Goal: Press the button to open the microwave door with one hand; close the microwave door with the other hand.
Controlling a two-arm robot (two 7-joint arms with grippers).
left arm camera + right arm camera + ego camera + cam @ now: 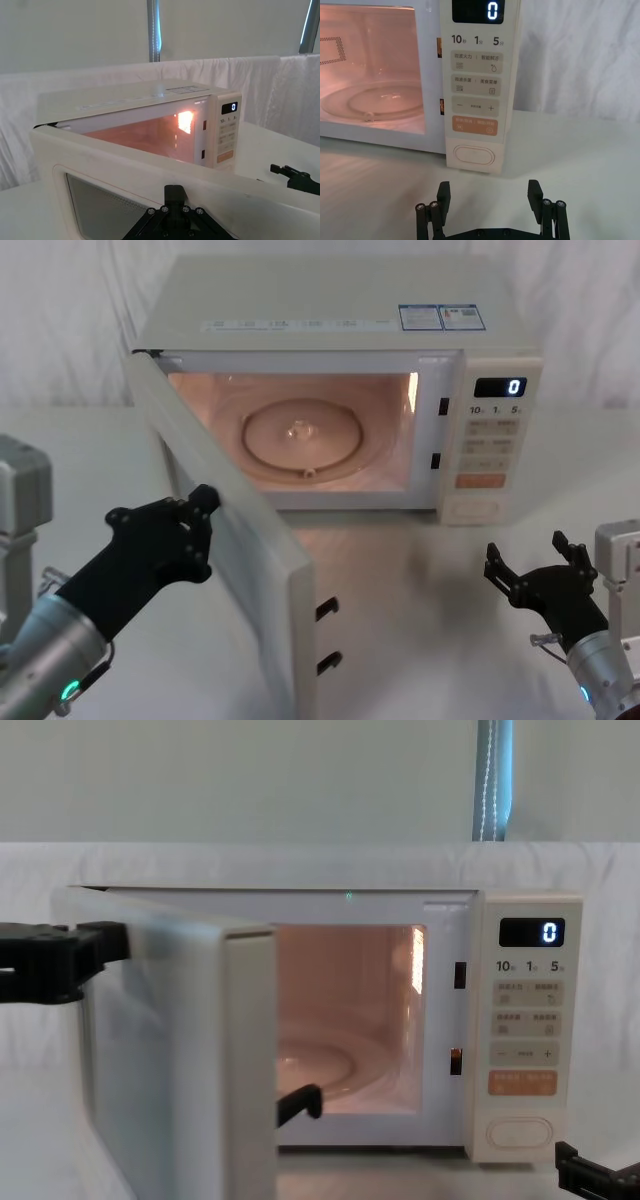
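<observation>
My left end effector [195,515] sits closest, fingertips against the outer face of the open door [235,570]; I can't tell how its fingers are set. If I push off-centre it could slide along the panel. My right end effector [535,565] hangs open, clear of the button [474,156].

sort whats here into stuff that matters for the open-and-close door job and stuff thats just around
Belongs to the job:
the button
the microwave door, swung open
left gripper, at the door's outer face
right gripper, open, on the table's right side

Just around:
orange key
digital display
glass turntable
white cloth backdrop
</observation>
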